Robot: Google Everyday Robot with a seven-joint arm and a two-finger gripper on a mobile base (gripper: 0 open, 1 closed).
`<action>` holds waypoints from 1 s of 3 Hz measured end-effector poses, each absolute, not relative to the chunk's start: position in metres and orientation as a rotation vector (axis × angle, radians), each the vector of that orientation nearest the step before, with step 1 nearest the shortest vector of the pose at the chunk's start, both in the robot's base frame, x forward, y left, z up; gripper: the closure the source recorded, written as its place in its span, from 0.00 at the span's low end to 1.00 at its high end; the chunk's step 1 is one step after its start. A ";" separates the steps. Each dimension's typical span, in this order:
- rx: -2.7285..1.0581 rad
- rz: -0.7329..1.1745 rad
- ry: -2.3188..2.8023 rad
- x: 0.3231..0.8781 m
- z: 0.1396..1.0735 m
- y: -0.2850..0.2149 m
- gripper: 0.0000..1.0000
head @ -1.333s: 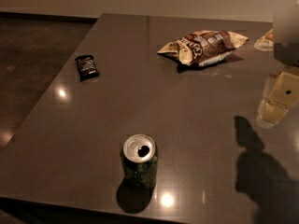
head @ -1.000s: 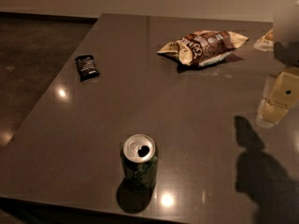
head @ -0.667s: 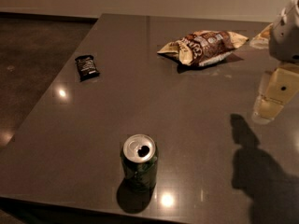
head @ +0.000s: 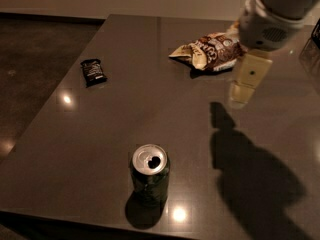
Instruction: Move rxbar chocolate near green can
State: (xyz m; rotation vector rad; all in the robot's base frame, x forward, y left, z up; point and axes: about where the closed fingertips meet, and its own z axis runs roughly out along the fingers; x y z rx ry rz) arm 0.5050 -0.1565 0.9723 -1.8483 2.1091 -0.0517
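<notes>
A: Count on the desk [head: 125, 114]?
B: One rxbar chocolate [head: 93, 71], one green can [head: 150, 174], one chip bag [head: 210, 51], one dark item cut off at the right edge. Four items.
A: Bar vs end effector [head: 241, 95]?
B: Bar lies flat near the desk's left edge, toward the far side. End effector hangs over the right part of the desk, just in front of the chip bag, shadow on the surface below it. Bar is well apart from it, off to the left.
A: Grip state?
B: Cannot tell, wide or narrow.
A: Can?
B: Upright near the front edge, well apart from the bar.
</notes>
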 end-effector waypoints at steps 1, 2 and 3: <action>-1.896 -0.016 2.057 0.544 0.966 -0.113 0.00; -1.902 0.023 2.032 0.572 0.957 -0.069 0.00; -1.875 0.064 2.025 0.585 0.950 -0.027 0.00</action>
